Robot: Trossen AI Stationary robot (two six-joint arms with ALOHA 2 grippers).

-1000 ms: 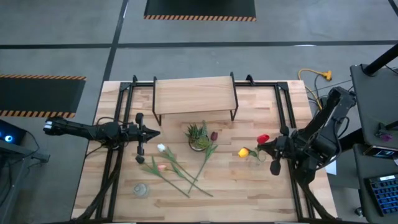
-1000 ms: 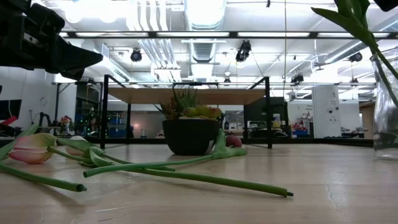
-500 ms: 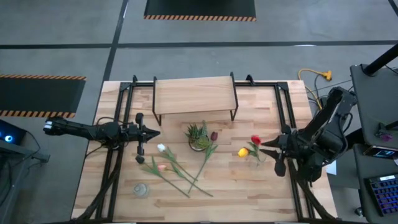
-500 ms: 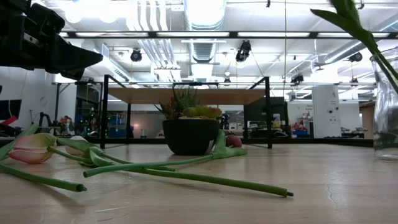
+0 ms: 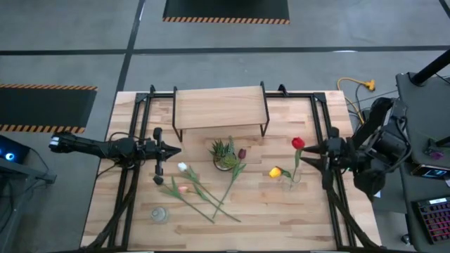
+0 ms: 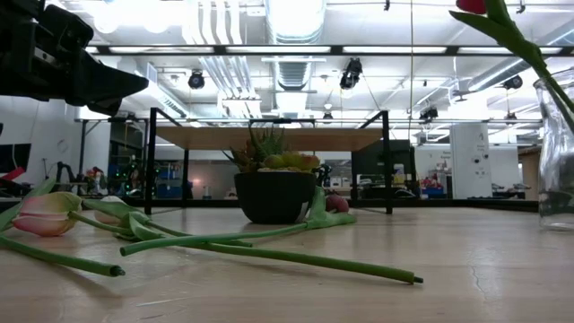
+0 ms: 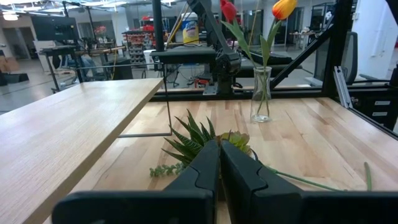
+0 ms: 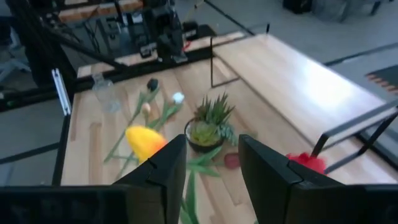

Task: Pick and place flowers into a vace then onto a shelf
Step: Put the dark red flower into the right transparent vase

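A clear glass vase (image 5: 292, 177) stands on the table's right part and holds a red tulip (image 5: 297, 143) and a yellow tulip (image 5: 275, 171) by their stems. White (image 5: 183, 167), pink (image 5: 184, 188) and maroon (image 5: 242, 153) tulips lie flat on the table's middle. The shelf (image 5: 219, 107) stands at the far side. My right gripper (image 5: 310, 156) is open, just right of the vase, touching nothing. In the right wrist view its gap (image 8: 211, 174) faces the potted plant. My left gripper (image 5: 172, 149) waits shut left of the flowers, also seen as (image 7: 219, 168).
A small spiky potted plant (image 5: 223, 156) sits just in front of the shelf, beside the maroon tulip. A small clear glass (image 5: 159, 213) stands near the table's near left corner. Black frame rails (image 5: 323, 126) run along both sides of the table.
My right gripper has risen beside the vase. The red tulip, which leaned low over the vase, now stands more upright in it, its head toward the far edge. The left arm has kept still.
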